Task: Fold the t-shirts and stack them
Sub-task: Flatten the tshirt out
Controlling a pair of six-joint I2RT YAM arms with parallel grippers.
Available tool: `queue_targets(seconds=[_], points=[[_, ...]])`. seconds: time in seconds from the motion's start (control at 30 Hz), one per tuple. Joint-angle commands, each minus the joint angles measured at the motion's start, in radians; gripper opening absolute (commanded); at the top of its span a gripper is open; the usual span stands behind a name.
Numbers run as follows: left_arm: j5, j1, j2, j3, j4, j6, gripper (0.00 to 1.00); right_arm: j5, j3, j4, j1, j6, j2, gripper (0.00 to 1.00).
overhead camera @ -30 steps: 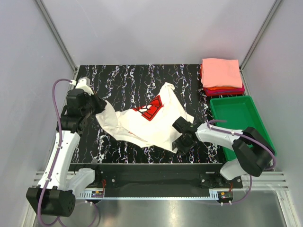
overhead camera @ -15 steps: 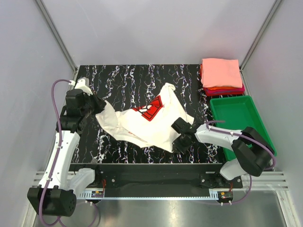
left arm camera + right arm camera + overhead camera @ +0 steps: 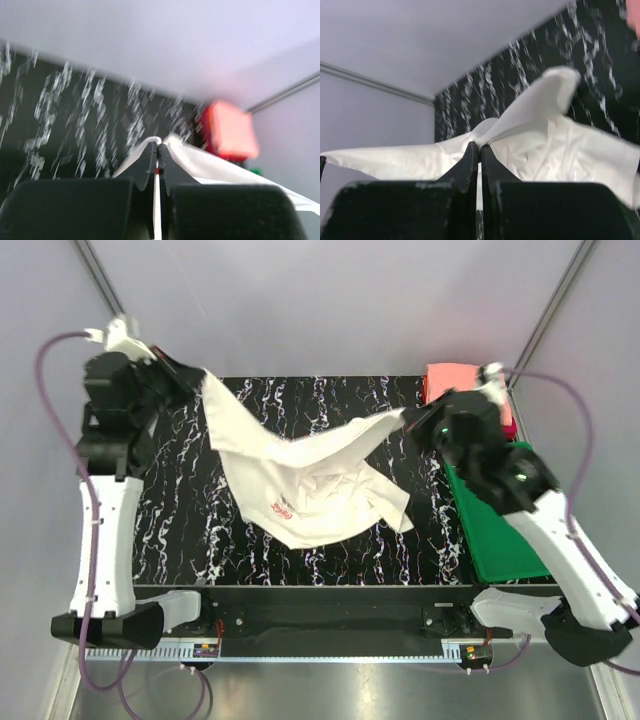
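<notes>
The white tee (image 3: 300, 480) hangs stretched over the table (image 3: 180, 530), left gripper (image 3: 196, 378) and right gripper (image 3: 410, 422) each pinched closed on an edge. This looks like the spreading step; next it wants laying flat and smooth for folding.

Blurred in left wrist view: folded stack (image 3: 230, 131), red-pink smear. Behind right arm (image 3: 520, 480): part of stack, green tray (image 3: 485, 540). Unreadable: tiny red print (image 3: 283, 510) on cream tee (image 3: 310, 465).
</notes>
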Motion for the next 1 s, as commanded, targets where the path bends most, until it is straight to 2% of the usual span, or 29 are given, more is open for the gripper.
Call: queue_targets(seconds=[0.0, 0.13, 0.33, 0.5, 0.7, 0.8, 0.83, 0.9, 0.97], points=[[-0.003, 0.017, -0.025, 0.244, -0.030, -0.077, 0.00, 0.199, 0.218, -0.063, -0.007, -0.272, -0.072, 0.00], [-0.008, 0.018, -0.082, 0.347, -0.075, -0.110, 0.00, 0.215, 0.303, -0.080, -0.007, -0.340, -0.196, 0.00], [-0.023, 0.018, -0.237, 0.328, -0.137, -0.094, 0.00, 0.223, 0.228, -0.112, -0.007, -0.318, -0.403, 0.00], [-0.027, 0.018, -0.278, 0.359, -0.211, -0.061, 0.00, 0.183, 0.209, -0.137, -0.007, -0.346, -0.404, 0.00], [-0.005, 0.018, -0.208, 0.238, -0.228, -0.001, 0.00, 0.118, 0.212, -0.134, -0.007, -0.410, -0.179, 0.00], [-0.001, 0.018, -0.125, 0.148, -0.210, 0.030, 0.00, 0.071, 0.252, -0.089, -0.010, -0.441, 0.001, 0.00], [0.000, 0.018, -0.101, 0.111, -0.149, 0.031, 0.00, 0.051, 0.268, -0.069, -0.024, -0.448, 0.095, 0.00], [-0.012, 0.018, 0.010, 0.132, -0.101, 0.031, 0.00, -0.046, 0.338, -0.008, -0.061, -0.462, 0.194, 0.00], [-0.029, 0.047, 0.168, 0.280, -0.088, 0.027, 0.00, -0.107, 0.457, 0.039, -0.137, -0.471, 0.344, 0.00]])
